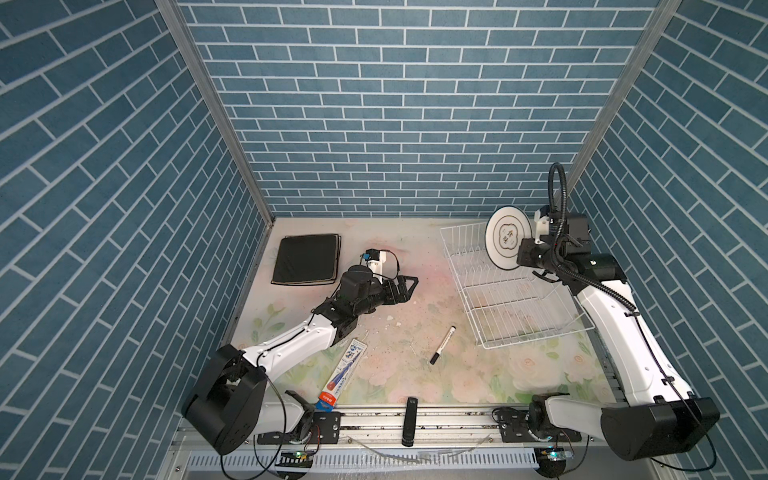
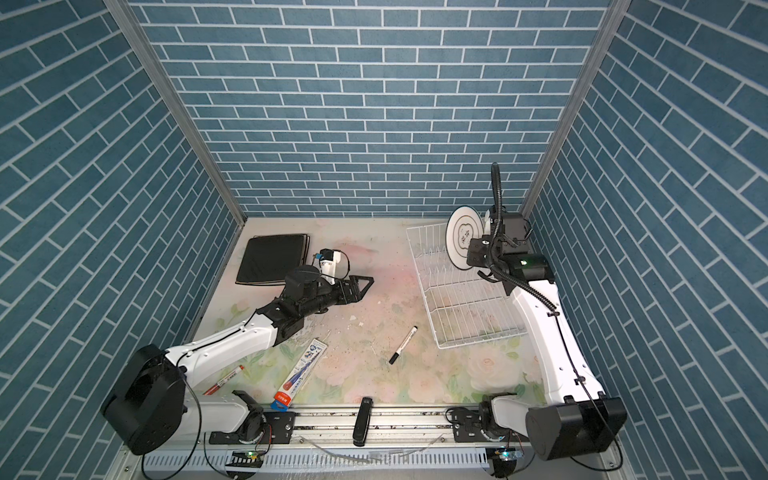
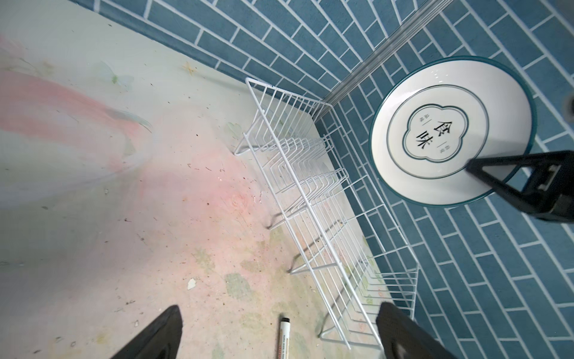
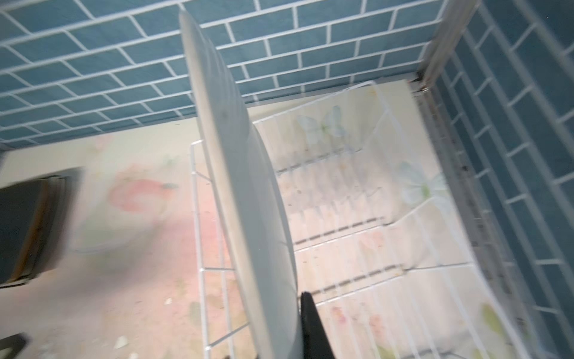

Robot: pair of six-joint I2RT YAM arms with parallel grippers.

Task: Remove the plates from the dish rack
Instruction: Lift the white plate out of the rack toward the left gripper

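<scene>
right gripper (image 1: 523,254) clamped on rim of round plate (image 1: 503,237), plate upright, in the air just above back end of dish rack (image 1: 519,307), left gripper (image 1: 411,287) jaws wide, square plates (image 1: 306,258) stacked flat on table (image 1: 419,257) to its left, black one on top

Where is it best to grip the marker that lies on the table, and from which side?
Probably the middle of the marker, from straight above, squeezing across its length: it lies flat and slanted on the table, a thin barrel.
</scene>
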